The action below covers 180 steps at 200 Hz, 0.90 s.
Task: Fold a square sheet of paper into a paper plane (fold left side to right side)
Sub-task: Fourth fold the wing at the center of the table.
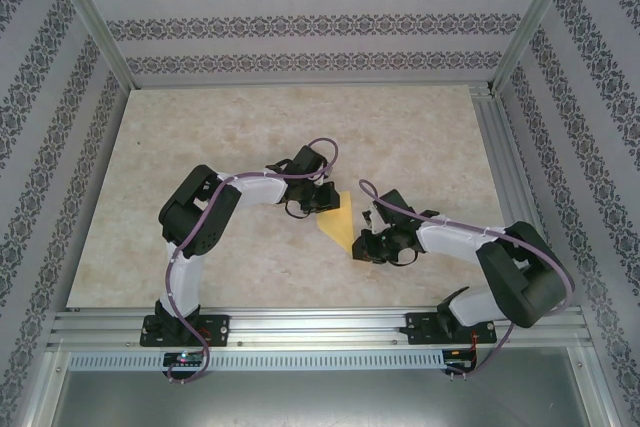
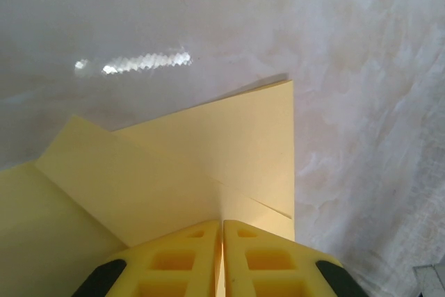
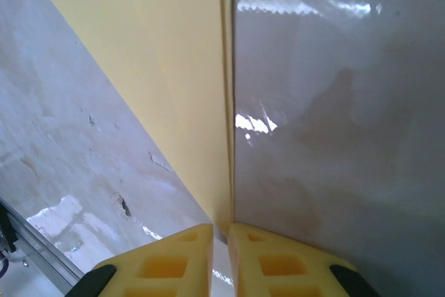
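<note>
One wide beige marbled tabletop carries everything. Your white-and-black left arm and right arm reach in and meet just right of centre in the overhead frame. Between them lies the pale-yellow, partly folded sheet of paper, a small triangular shape. Your left gripper presses down on the folded sheet at the bottom middle of its wrist frame. Your right gripper slides along the crease. With both pressing on one sheet, uneven or opposing arm motion could tear it or skew the crease, and a weak press could let the flap slip.
</note>
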Each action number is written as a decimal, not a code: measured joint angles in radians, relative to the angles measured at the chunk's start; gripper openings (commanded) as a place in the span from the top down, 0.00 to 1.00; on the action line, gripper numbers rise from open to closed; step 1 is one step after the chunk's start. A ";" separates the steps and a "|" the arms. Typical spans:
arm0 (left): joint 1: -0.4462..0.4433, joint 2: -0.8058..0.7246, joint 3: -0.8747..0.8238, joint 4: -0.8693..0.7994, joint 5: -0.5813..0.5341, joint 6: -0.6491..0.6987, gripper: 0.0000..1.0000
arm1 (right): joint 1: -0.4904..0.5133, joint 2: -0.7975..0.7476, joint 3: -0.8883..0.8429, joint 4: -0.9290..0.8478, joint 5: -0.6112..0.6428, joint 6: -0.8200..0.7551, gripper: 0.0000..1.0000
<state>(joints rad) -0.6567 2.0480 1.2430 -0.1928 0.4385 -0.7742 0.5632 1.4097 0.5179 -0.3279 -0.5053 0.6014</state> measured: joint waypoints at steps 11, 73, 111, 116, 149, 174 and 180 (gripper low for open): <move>0.002 0.000 0.003 0.003 -0.008 0.000 0.86 | 0.000 -0.008 0.000 -0.019 0.000 0.000 0.83; 0.012 -0.007 0.099 -0.052 -0.007 0.016 0.67 | -0.094 -0.235 0.019 -0.234 -0.008 -0.039 0.67; 0.039 -0.139 0.142 -0.094 -0.003 0.030 0.58 | -0.210 -0.302 0.074 -0.183 -0.039 -0.064 0.56; 0.044 -0.167 0.142 -0.100 -0.004 0.031 0.57 | -0.219 -0.300 0.076 -0.166 -0.043 -0.065 0.55; 0.083 -0.355 0.052 -0.087 -0.033 0.018 0.55 | -0.247 -0.241 0.086 -0.047 -0.079 -0.073 0.54; 0.096 -0.404 -0.090 -0.023 -0.029 -0.032 0.57 | -0.275 -0.158 0.086 0.066 -0.111 -0.072 0.54; 0.096 -0.394 -0.118 -0.005 -0.024 -0.046 0.58 | -0.278 -0.136 0.087 0.089 -0.117 -0.072 0.55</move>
<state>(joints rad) -0.5610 1.6535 1.1252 -0.1982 0.4149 -0.8204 0.2852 1.2739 0.6044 -0.2394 -0.6220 0.5293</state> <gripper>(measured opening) 0.439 0.459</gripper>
